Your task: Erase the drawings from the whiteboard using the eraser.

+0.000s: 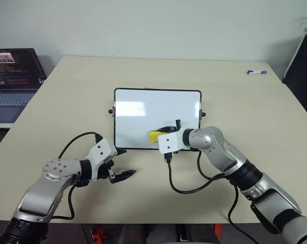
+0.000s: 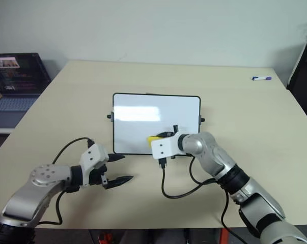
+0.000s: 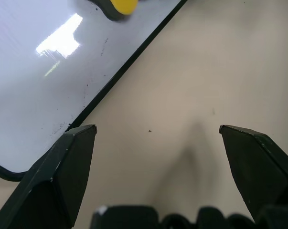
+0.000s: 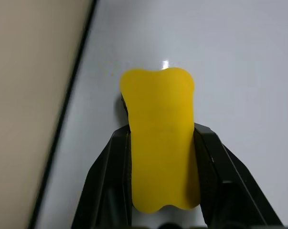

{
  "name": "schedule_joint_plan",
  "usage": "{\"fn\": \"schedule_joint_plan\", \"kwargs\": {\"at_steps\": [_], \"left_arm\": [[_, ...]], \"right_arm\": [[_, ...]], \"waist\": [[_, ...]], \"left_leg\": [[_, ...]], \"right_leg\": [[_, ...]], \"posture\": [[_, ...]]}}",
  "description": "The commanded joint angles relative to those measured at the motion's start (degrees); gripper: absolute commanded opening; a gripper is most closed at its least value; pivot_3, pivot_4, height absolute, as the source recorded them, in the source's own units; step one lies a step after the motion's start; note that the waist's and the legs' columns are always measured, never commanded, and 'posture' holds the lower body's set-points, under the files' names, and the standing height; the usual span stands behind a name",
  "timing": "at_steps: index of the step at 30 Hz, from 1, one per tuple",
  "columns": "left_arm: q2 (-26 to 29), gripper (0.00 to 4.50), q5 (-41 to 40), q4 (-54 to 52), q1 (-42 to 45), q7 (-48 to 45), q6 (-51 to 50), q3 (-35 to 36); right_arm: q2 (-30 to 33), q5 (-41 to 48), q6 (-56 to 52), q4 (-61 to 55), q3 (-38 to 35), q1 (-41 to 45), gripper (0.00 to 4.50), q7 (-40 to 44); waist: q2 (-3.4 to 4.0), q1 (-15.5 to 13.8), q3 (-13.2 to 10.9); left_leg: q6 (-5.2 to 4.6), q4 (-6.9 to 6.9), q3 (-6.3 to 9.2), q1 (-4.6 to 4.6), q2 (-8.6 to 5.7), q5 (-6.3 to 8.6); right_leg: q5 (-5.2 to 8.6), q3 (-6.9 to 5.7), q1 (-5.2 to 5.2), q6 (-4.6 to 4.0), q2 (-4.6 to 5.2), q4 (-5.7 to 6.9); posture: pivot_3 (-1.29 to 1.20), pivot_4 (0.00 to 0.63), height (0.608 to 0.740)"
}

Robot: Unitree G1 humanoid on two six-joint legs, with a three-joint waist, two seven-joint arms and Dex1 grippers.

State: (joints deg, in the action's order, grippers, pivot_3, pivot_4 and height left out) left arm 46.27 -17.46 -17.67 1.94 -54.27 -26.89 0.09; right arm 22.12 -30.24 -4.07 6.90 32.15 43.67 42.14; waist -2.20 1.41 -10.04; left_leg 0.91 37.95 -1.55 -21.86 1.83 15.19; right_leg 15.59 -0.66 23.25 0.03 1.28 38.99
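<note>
Yellow oblong eraser [image 1: 154, 136] pinched in the right tool [image 4: 160, 157], pressed onto the small white rectangular whiteboard [image 1: 143, 114] with thin dark frame.

Lying flat mid-way across the beige table [image 1: 245, 112], long side toward the robot, black knobs on both short sides. Eraser on the board's near half, close to the near edge, squeezed between the two black fingers [image 4: 108, 176], dark underside against the white surface. Board surface around it reading blank white, with no marker strokes visible. Left tool [image 3: 153, 181] spread wide, empty, hovering just off the board's near left corner above bare table. White marker with purple cap [image 1: 256, 72] well apart at the far right. Open laptop [image 1: 10, 84] beyond the table's left edge.
</note>
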Motion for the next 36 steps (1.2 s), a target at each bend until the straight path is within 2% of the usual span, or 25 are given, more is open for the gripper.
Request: {"fn": "schedule_joint_plan", "kwargs": {"at_steps": [1, 6, 11, 14, 22, 25, 31, 34, 36], "left_arm": [[0.1, 4.5, -0.1, -1.7, 0.8, 0.0, 0.3, -0.3], [0.1, 4.5, -0.3, -1.9, 1.1, 0.0, 0.0, -0.5], [0.0, 4.5, -0.3, -1.9, 1.2, 0.1, 0.0, -0.6], [0.0, 4.5, -0.3, -2.0, 1.2, 0.2, -0.1, -0.7], [-0.2, 4.5, -0.4, -2.5, 1.1, 0.3, -0.4, -0.9], [-0.2, 4.5, -0.6, -2.9, 0.7, 0.3, -0.5, -0.8], [-0.1, 4.5, -0.6, -3.0, 0.5, 0.1, -0.5, -0.7], [-0.2, 4.5, -0.6, -2.9, 0.7, 0.0, -0.5, -0.9], [-0.3, 4.5, -0.6, -2.9, 0.8, 0.1, -0.4, -0.9]], "right_arm": [[2.6, -0.3, 0.3, 1.5, -1.2, -0.3, 1.32, 1.8], [3.5, 1.4, -0.3, -4.6, 1.6, -5.1, 1.32, 9.7], [-1.6, 2.0, -3.3, -2.8, -1.7, -3.7, 1.32, 4.1], [-2.5, 1.6, -3.4, -0.6, -2.8, -2.4, 1.32, 1.4], [-1.4, 3.4, -5.9, -2.5, -0.2, -3.7, 1.32, 9.5], [-1.3, 3.2, -6.0, -2.3, -0.7, -3.4, 1.32, 9.3], [-3.6, 2.6, -4.2, 0.3, -2.9, -0.2, 1.32, 1.9], [-2.7, 4.1, -5.6, -1.6, -0.5, -1.7, 1.32, 7.4], [-2.5, 3.7, -5.7, -1.9, -0.4, -2.7, 1.32, 7.3]], "waist": [[-0.04, -0.3, 0.0], [-0.04, -0.4, 0.0], [0.0, 0.2, 0.0], [0.01, 0.3, 0.0], [0.01, 0.0, 0.0], [0.01, 0.1, 0.0], [0.01, 0.1, 0.0], [0.01, 0.1, 0.0], [0.01, 0.1, 0.0]], "left_leg": [[0.0, 0.0, 0.01, 0.01, 0.0, 0.0], [0.0, -0.06, 0.0, -0.02, -0.01, 0.03], [0.0, -0.07, -0.03, -0.03, 0.04, 0.02], [0.0, -0.07, -0.03, -0.02, 0.05, 0.02], [0.0, -0.08, -0.02, -0.05, 0.01, 0.03], [0.0, -0.09, -0.01, -0.05, 0.01, 0.03], [0.0, -0.08, -0.02, -0.04, 0.02, 0.02], [0.0, -0.08, -0.01, -0.04, 0.02, 0.02], [0.0, -0.1, -0.01, -0.05, 0.01, 0.03]], "right_leg": [[0.0, -0.01, -0.02, -0.01, 0.0, -0.01], [0.0, -0.01, -0.02, -0.06, 0.01, -0.07], [0.0, 0.01, 0.03, -0.06, -0.02, -0.04], [0.0, 0.01, 0.04, -0.06, -0.03, -0.02], [0.0, 0.01, 0.03, -0.06, 0.0, -0.07], [0.0, -0.01, 0.04, -0.07, 0.0, -0.06], [0.0, 0.0, 0.04, -0.07, 0.0, -0.04], [0.0, 0.0, 0.04, -0.07, 0.0, -0.04], [0.0, 0.0, 0.04, -0.07, 0.0, -0.06]], "posture": [[0.0, 0.15, 0.74], [0.0, 0.15, 0.74], [0.0, 0.15, 0.74], [0.0, 0.15, 0.74], [0.0, 0.15, 0.74], [0.0, 0.15, 0.74], [0.0, 0.15, 0.74], [0.0, 0.15, 0.74], [0.0, 0.15, 0.74]]}}
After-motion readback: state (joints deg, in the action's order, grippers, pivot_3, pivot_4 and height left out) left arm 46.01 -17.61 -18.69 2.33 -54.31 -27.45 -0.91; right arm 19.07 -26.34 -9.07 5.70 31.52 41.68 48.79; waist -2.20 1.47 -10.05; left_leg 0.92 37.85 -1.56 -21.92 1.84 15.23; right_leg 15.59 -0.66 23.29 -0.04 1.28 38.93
